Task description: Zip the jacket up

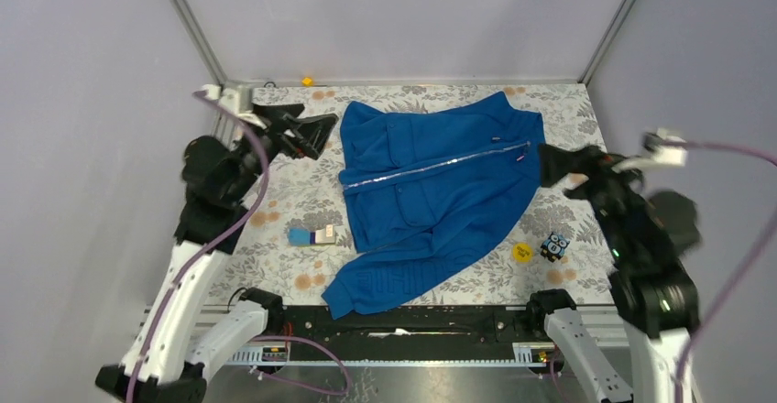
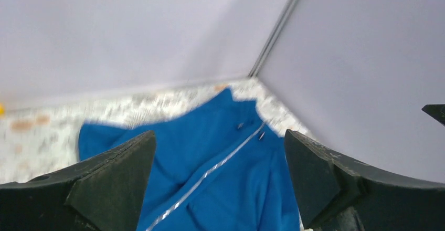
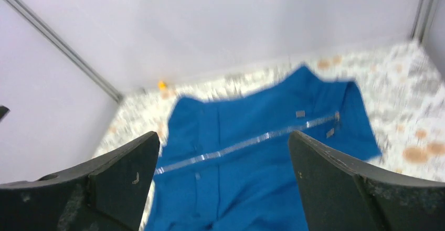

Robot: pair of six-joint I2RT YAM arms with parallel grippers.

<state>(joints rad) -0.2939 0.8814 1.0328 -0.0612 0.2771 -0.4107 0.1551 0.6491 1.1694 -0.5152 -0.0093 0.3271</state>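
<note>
Somewhat blurred jacket (image 2: pixel 236 189), lower edge cut off

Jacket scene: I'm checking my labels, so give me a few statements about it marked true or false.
1. The jacket lies spread on the table. True.
2. The left pincer is shut on the jacket. False: it is open and holds nothing.
3. A yellow disc lies on the table beside a toy. True.
4. The right pincer holds the toy. False: it is open and empty, and the toy sits on the table.
</note>
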